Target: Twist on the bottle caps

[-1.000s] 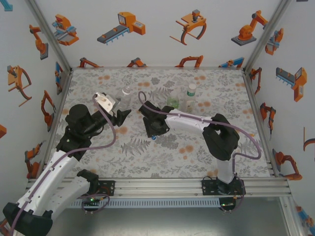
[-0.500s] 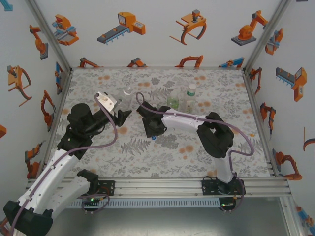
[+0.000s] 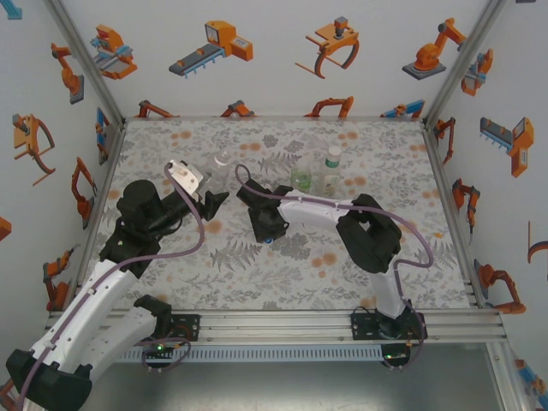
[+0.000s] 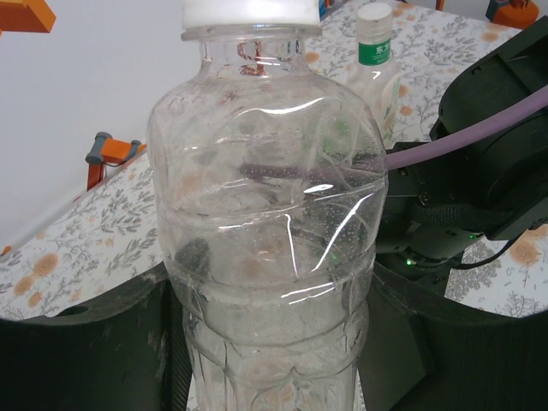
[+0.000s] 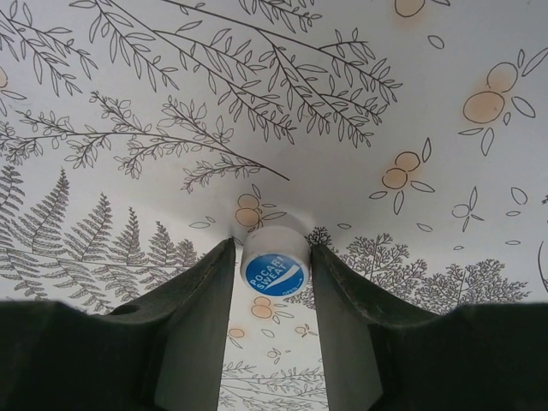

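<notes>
My left gripper (image 3: 211, 199) (image 4: 274, 351) is shut on the lower body of a clear bottle (image 4: 270, 223) (image 3: 219, 170). That bottle stands upright with a white cap (image 4: 248, 12) on its neck. On the table lies a blue-topped bottle cap (image 5: 274, 267) (image 3: 268, 241), and my right gripper (image 5: 274, 282) (image 3: 265, 231) points down over it. Both dark fingers (image 5: 201, 300) press against the cap's sides. A green-tinted bottle (image 3: 301, 175) and a labelled bottle (image 3: 331, 167) (image 4: 375, 64) with a pale cap stand behind the right arm.
The table (image 3: 385, 171) has a floral cover and is walled on three sides by white panels with orange robot prints. In the left wrist view, the right arm's black body and purple cable (image 4: 462, 145) lie close beside the held bottle.
The right gripper's fingers have closed in on the blue cap, and the right arm has shifted slightly left. The left arm keeps its hold on the bottle.
</notes>
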You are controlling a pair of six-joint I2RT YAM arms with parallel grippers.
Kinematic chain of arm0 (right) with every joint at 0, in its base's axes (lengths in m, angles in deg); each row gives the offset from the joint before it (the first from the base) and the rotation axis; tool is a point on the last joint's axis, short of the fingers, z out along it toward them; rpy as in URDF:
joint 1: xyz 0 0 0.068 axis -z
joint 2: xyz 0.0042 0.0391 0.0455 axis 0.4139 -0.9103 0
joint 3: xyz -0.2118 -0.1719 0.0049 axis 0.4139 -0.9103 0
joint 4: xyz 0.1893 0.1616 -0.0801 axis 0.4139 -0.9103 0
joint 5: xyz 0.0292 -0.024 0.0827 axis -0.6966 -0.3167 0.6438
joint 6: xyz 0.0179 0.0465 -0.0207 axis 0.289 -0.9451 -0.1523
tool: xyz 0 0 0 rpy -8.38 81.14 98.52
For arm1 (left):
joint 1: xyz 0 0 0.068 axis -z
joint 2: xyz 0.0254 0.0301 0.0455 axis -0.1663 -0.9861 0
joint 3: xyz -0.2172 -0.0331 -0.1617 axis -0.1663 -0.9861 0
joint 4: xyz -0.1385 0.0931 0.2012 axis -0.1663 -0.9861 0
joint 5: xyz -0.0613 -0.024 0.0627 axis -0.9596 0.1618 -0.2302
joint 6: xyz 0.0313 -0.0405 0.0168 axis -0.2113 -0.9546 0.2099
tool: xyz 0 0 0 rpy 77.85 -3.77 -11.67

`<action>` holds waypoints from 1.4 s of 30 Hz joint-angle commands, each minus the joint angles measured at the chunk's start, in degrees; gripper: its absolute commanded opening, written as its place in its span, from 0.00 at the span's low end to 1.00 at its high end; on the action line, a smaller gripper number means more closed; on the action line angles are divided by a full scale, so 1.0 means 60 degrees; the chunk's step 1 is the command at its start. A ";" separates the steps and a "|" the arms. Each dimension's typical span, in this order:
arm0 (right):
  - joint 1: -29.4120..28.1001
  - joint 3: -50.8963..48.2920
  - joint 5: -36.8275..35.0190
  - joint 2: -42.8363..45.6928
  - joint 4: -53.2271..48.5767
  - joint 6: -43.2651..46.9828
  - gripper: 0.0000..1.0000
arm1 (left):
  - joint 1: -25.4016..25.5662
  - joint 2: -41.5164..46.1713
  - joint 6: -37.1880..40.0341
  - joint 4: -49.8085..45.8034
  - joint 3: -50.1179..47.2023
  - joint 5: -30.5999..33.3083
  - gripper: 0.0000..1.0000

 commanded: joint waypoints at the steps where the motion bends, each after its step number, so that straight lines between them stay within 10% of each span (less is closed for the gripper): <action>1: 0.0021 0.0222 0.0122 -0.0141 -0.0339 -0.0089 0.41 | -0.0048 0.0103 0.0077 0.0073 0.0256 0.0023 0.00; 42: 0.0052 0.0136 -0.0144 0.0412 -0.0516 0.0254 0.33 | -0.0044 0.0030 0.0233 -0.0033 0.0304 -0.0279 0.00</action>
